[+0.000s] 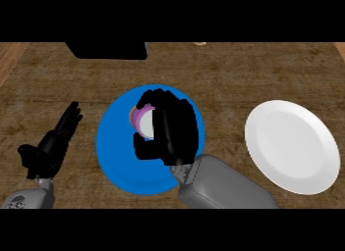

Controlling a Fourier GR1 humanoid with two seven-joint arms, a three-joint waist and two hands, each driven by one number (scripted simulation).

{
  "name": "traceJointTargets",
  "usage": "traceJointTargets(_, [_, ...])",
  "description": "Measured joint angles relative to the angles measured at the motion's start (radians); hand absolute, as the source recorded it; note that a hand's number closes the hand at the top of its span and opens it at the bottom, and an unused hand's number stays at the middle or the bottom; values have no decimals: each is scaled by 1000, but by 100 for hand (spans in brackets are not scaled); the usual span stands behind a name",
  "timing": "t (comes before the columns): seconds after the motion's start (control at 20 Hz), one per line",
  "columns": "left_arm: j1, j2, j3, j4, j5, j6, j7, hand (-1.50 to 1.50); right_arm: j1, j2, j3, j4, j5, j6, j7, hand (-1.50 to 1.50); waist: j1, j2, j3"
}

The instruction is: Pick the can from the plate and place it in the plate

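The counter (pixel 204 68) is a dark wood-grain top that fills the view. A black box-like object (pixel 107 50) sits at its far edge; what it is cannot be determined.

The white plate (pixel 292 146) lies at the right, bare, and well apart from the blue plate (pixel 121 162), which lies at the centre.

The right forearm (pixel 222 186) enters from the lower edge and reaches over the blue plate. The right hand (pixel 172 132) is on the blue plate with its fingers curled round the can (pixel 140 120). Only a pale, purplish sliver of the can shows at the hand's left side; the rest is hidden. The can is inside the blue plate, in its upper half. Whether it stands on the plate or is lifted clear cannot be determined.

The left hand (pixel 54 142) rests just left of the blue plate, fingers straight and pointing away, holding nothing.

Judged status: the grasp is in place and the carry to the white plate is not yet done.

Risks from this point:
- Slippage. The hand covers the can, so finger placement cannot be verified. An off-centre hold could let the can tilt or slide out during lifting.
- Plate disturbance. A low sideways carry could catch the blue plate's rim and drag it.
- Rolling on release. If set down tilted, the can could tip and roll off the shallow white plate.
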Motion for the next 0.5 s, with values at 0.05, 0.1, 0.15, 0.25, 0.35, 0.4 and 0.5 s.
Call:
traceJointTargets(0.05, [0, 6, 4, -2, 2, -5, 1, 0, -16, 0, 12, 37, -14, -37, 15, -150, 2, 0, 0])
traceJointTargets(0.1, [3, 10, 10, 0, 4, -9, -3, 0, -33, 0, 16, 75, -34, -64, 17, -150, 1, 0, 0])
traceJointTargets(0.15, [-4, 11, 13, 4, 8, -13, 1, 0, -48, 0, 29, 112, -54, -93, 22, -150, 1, 0, 0])
traceJointTargets(0.25, [4, 12, 17, 12, 10, -22, -15, 0, -80, -1, 37, 181, -107, -142, 19, -150, 3, 1, 0])
traceJointTargets(0.35, [-8, 0, 10, 28, 0, -14, -20, 0, -118, -1, 36, 226, -167, -172, 22, -150, 3, 1, 0])
traceJointTargets(0.4, [-12, -2, 11, 39, -3, -13, -29, 0, -128, -1, 51, 239, -188, -200, 31, -150, 3, 2, 0])
traceJointTargets(0.5, [-23, 5, 20, 42, 2, -18, -28, 0, -123, -1, 61, 245, -215, -262, 20, -150, 1, 1, 0])
